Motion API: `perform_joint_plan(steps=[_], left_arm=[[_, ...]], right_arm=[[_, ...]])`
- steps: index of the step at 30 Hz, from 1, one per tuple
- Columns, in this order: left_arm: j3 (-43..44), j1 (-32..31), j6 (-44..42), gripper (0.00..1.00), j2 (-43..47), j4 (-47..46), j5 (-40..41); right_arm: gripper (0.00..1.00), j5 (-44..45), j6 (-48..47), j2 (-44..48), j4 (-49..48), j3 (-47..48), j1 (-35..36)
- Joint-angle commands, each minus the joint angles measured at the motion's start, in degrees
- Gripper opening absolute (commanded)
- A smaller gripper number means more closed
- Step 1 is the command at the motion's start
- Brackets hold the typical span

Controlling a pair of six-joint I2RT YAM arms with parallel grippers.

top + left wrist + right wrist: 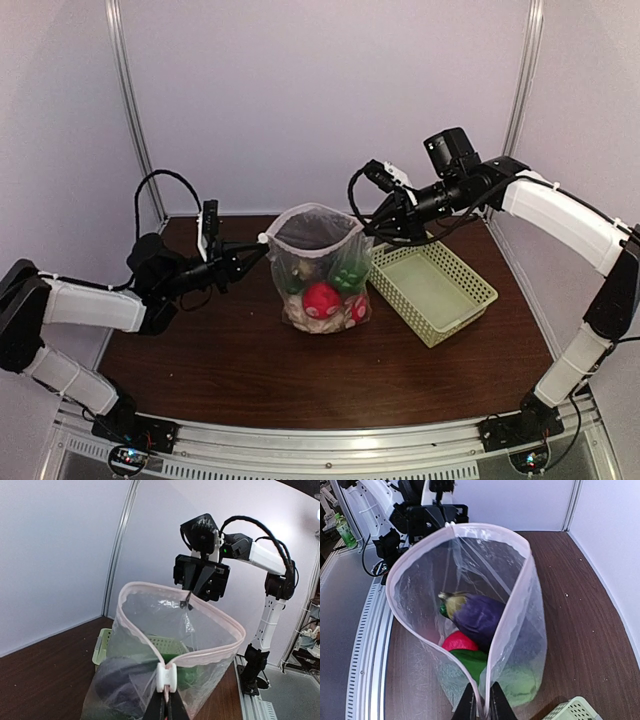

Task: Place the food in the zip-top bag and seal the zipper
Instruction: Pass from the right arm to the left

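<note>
One zip-top bag [318, 270] is found standing upright at mid-bench [200, 350], its mouth spread into a round loop and its zipper [515, 595] unsealed. Inside, one purple eggplant [477, 617], one red-pink ball [460, 641], one yellow piece [451, 602] and two green pieces [470, 660] are counted; further contents cannot be told. Two claws are engaged: the left claw [262, 245] is pinched on the zipper at its white slider [166, 675], the right claw [372, 228] is pinched on the opposite end. One pale green basket [432, 290] is noted just beside the bag.
</note>
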State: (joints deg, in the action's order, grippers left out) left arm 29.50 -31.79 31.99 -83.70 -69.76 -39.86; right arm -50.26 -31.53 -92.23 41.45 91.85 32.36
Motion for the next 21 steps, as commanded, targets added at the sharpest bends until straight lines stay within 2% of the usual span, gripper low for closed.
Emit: perform_joint_plan(steps=[1,4,8,11,14,17,19,21], left_arm=[[5.09,-1.54,-11.41,0.0,12.89,21.66,4.21],[11.22,-1.87,-16.43,0.0,17.8,38.93,5.35],[20.57,-1.87,-23.86,0.0,18.14,62.47,6.1],[23.57,-1.85,-26.03,0.0,17.34,70.75,5.9],[24.17,-1.92,-26.19,0.0,17.15,73.79,7.56],[24.8,-1.87,-25.78,0.0,17.51,74.51,6.93],[26.2,-1.9,-26.02,0.0,17.41,75.94,5.5],[28.33,-1.9,-26.62,0.0,16.84,78.57,3.64]], right_arm=[[0.08,4.7,-1.27,1.82,2.61,3.16,-2.51],[0.09,6.68,-1.05,1.27,4.5,5.32,-4.27],[0.11,4.35,0.04,1.3,5.53,7.26,-6.6],[0.08,0.98,1.19,2.14,3.14,5.53,-6.69],[0.11,-1.93,2.67,1.82,1.71,5.12,-6.59],[0.42,0.1,0.54,1.37,3.37,6.4,-5.67],[0.52,0.59,-1.56,0.8,4.17,5.99,-5.14],[0.55,-0.91,-1.42,-0.43,2.98,4.16,-5.12]])
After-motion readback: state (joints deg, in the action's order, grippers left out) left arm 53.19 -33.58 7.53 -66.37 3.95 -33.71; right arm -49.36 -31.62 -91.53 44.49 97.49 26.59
